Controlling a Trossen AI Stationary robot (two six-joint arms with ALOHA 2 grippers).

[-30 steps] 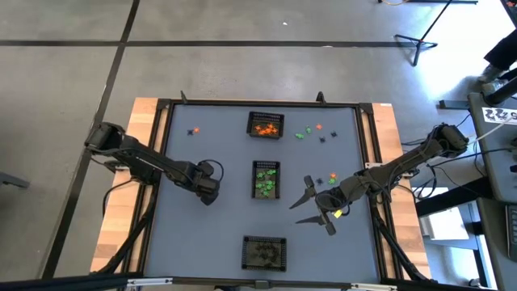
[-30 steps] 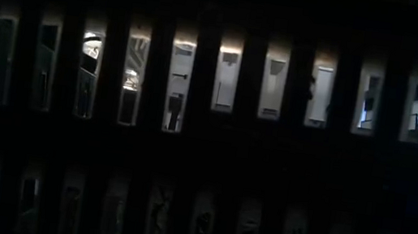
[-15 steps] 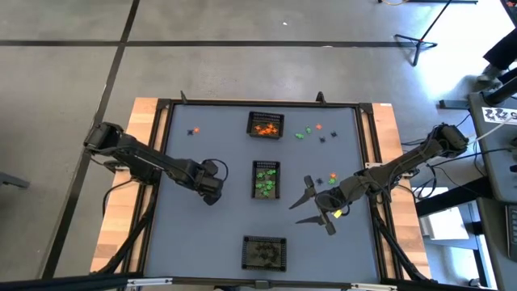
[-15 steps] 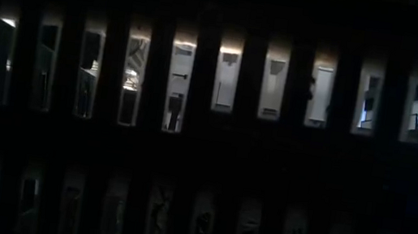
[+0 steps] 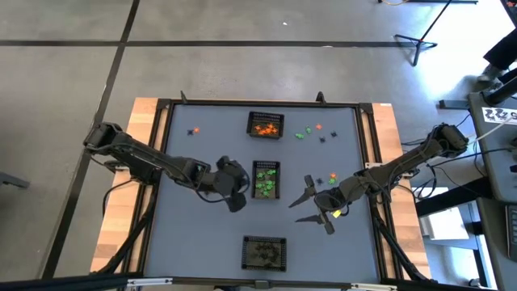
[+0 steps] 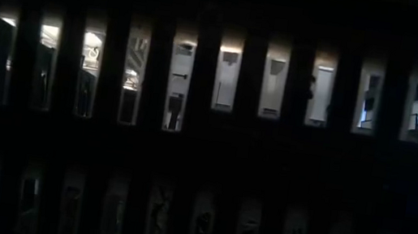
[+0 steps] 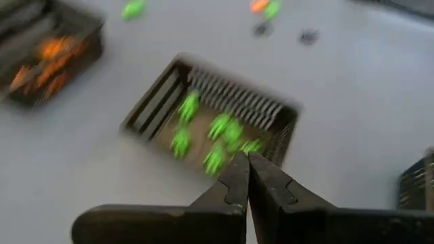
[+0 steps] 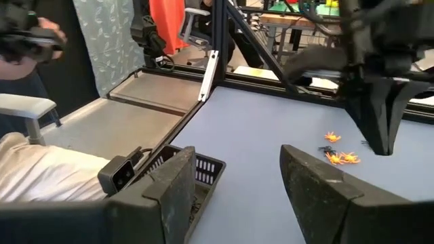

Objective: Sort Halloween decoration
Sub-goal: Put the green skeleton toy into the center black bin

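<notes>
1. My left gripper [image 5: 237, 200] is hanging just beside the middle basket [image 5: 266, 179], on its left, with the fingers pressed together. In the left wrist view the tips [image 7: 247, 177] are meeting just at that basket's near wall [image 7: 203, 122], and I cannot tell whether anything tiny is pinched between them.
2. My right gripper [image 5: 311, 206] is waiting to the right of the middle basket with its fingers spread wide and nothing between them.
3. The Halloween decoration is lying in several places: green pieces [image 7: 217, 132] in the middle basket, orange ones in the far basket [image 5: 266, 125], dark ones in the near basket [image 5: 265, 252]. Loose trinkets [image 5: 311, 132] are still sitting on the grey table [image 5: 202, 242] at the far right, a few more [image 5: 331, 179] just beyond my right gripper, and two [image 5: 194, 130] near the far left corner.
4. I am judging this to be a delivery to the green basket: the sort is well along but not finished.
5. Next, I am expecting to need the closed tips centred over the basket's opening rather than its wall, then a clean release. After that, the loose pieces call for a precise pinch on something far smaller than my fingers.
</notes>
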